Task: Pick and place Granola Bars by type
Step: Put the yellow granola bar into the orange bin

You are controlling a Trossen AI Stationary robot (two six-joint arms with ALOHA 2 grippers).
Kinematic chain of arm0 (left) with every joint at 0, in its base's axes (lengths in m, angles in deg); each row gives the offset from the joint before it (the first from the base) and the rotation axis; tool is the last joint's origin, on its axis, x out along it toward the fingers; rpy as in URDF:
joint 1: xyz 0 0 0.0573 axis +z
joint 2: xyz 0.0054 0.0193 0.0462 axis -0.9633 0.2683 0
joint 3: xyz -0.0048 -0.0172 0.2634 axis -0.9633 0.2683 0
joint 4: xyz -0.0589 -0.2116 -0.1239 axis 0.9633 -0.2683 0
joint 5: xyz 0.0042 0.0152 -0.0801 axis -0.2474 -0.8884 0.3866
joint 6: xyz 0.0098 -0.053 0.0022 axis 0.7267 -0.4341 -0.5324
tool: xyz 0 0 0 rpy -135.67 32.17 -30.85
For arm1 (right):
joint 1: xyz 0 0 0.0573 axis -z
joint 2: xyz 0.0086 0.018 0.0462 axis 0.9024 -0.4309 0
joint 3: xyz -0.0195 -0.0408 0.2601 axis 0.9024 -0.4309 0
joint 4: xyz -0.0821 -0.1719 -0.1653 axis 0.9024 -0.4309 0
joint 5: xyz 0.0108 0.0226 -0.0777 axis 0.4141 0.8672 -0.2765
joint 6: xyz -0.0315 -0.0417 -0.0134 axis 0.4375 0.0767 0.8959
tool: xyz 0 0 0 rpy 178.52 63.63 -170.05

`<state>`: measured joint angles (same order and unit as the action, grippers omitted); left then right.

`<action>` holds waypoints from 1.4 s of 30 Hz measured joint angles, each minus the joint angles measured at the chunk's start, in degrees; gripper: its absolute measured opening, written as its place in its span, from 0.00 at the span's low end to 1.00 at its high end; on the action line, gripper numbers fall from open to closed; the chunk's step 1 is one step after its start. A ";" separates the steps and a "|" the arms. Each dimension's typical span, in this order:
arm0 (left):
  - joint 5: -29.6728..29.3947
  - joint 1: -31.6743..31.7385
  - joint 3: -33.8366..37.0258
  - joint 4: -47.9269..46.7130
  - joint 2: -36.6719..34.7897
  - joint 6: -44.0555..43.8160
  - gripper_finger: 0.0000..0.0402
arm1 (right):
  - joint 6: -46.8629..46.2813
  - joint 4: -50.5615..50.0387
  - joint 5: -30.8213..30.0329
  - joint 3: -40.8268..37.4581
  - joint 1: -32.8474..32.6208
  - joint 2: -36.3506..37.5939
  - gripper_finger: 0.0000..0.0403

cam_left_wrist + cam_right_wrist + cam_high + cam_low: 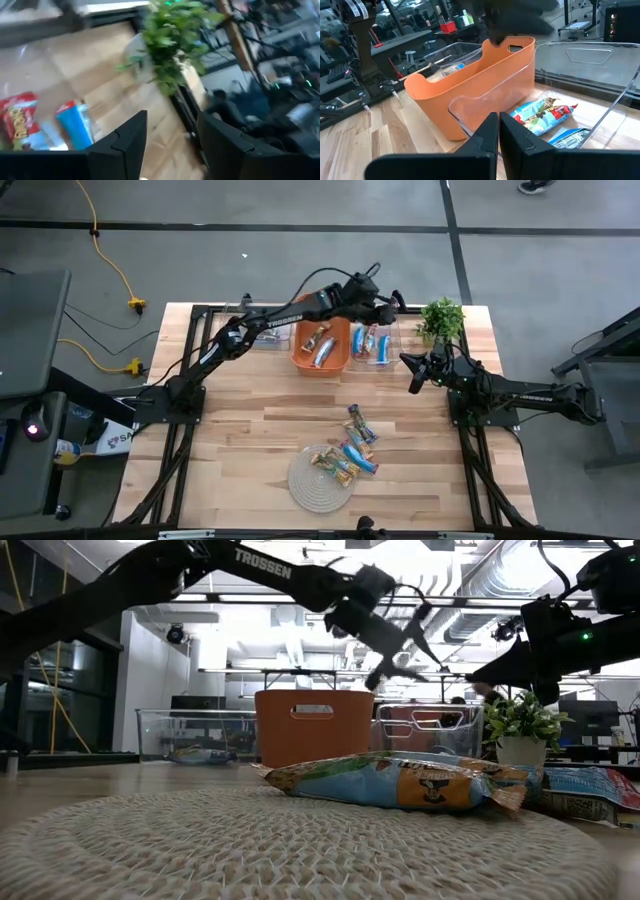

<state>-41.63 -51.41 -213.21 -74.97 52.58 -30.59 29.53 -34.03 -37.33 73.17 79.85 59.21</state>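
Several granola bars [356, 446] lie in a loose pile on the table, some resting on the round rope mat [312, 480]; in the low view one tan and blue bar [400, 782] lies on the mat's edge. More bars lie in the orange bin [320, 348] and red-and-blue ones [372, 344] in the clear bin [388, 365] beside it. My left gripper [398, 302] hovers open and empty above the clear bin's far end [172, 117]. My right gripper [412, 376] waits shut at the clear bin's right, holding nothing [499, 120].
A potted plant [441, 318] stands at the far right corner, close to my left gripper. A second clear bin [262, 330] sits left of the orange bin. Bare wood lies between the bins and the bar pile.
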 joint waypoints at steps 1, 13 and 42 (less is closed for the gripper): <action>0.64 0.24 0.00 0.41 -0.59 1.43 0.42 | 0.00 -0.02 0.01 0.02 0.00 0.02 0.00; 14.65 1.73 0.00 -1.24 -10.84 22.82 0.32 | 0.00 -0.02 0.03 0.00 -0.01 -0.01 0.00; 8.69 -15.37 0.00 -55.03 -24.82 64.26 0.30 | 0.00 -0.02 0.03 0.02 -0.02 0.01 0.00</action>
<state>-32.93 -66.78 -213.21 -130.00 27.76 33.67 29.53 -34.05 -37.31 73.19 79.83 59.23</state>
